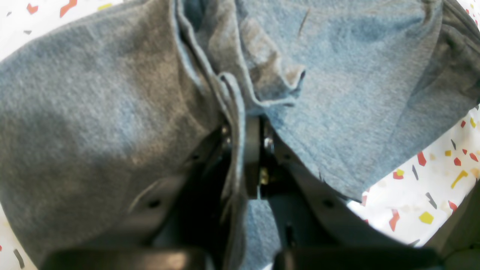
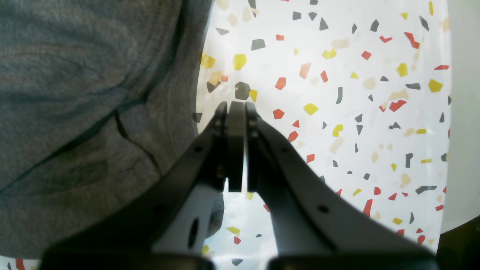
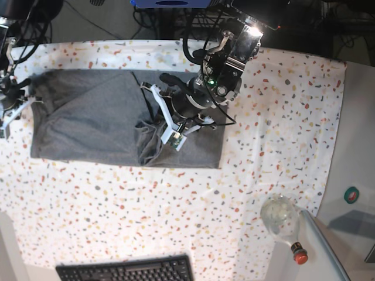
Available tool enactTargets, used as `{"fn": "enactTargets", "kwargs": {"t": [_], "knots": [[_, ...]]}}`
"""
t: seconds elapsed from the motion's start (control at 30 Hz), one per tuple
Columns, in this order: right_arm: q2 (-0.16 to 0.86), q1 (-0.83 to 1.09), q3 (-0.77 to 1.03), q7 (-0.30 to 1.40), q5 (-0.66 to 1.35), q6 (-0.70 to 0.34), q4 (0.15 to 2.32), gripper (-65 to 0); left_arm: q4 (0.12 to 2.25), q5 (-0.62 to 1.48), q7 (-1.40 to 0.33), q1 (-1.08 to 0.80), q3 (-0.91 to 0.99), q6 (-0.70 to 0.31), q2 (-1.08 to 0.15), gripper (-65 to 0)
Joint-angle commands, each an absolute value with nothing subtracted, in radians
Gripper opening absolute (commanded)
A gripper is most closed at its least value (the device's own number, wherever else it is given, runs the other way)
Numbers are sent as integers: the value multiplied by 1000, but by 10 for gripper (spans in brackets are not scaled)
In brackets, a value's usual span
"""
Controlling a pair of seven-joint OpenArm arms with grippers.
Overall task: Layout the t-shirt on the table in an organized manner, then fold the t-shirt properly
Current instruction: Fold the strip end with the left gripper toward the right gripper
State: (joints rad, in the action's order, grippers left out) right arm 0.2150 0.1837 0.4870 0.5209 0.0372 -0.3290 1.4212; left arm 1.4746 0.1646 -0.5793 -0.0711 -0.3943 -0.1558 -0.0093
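Dark cables [image 3: 88,17] tangle beyond the far edge; a black keyboard [image 3: 126,270] lies at the near edge; a clear bottle [image 3: 282,221] rests near the right corner, red-capped.

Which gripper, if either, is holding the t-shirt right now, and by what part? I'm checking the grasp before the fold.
The left gripper pinches a bunched fold of the t-shirt. The right gripper is shut on nothing.

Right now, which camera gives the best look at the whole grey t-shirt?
The base view: it shows the t-shirt entire on the table, bunched where the left gripper pinches it. The left wrist view shows only close-up folds clamped in shut jaws. The right wrist view shows just one edge beside the shut, empty right gripper.
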Motion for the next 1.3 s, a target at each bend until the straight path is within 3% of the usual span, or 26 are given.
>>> {"fn": "enactTargets", "kwargs": {"t": [0.0, 0.43, 0.47, 0.67, 0.77, 0.8, 1.17, 1.23, 1.27], "knots": [[234, 174, 493, 503, 38, -326, 1442, -650, 1491, 174, -556, -61, -395, -157, -4, -650], [234, 174, 493, 503, 38, -326, 1442, -650, 1491, 183, -556, -54, -395, -157, -4, -650], [234, 174, 493, 503, 38, -326, 1442, -650, 1491, 183, -556, -54, -395, -157, -4, -622], [234, 174, 493, 503, 38, -326, 1442, -650, 1491, 185, -556, -51, -395, -157, -1, -255], [234, 174, 493, 503, 38, -326, 1442, -650, 1489, 185, -556, -51, -397, -162, 19, -137], [234, 174, 492, 503, 38, -326, 1442, -650, 1489, 185, -556, -50, -397, -163, 24, -125], [234, 160, 492, 509, 38, -326, 1442, -650, 1546, 185, -558, -47, -667, -162, 38, -128], [234, 160, 492, 509, 38, -326, 1442, -650, 1604, 185, -558, -54, -650, -159, 27, -168], [234, 160, 492, 509, 38, -326, 1442, -650, 1643, 185, -558, -58, -613, -159, 4, -222]]}}
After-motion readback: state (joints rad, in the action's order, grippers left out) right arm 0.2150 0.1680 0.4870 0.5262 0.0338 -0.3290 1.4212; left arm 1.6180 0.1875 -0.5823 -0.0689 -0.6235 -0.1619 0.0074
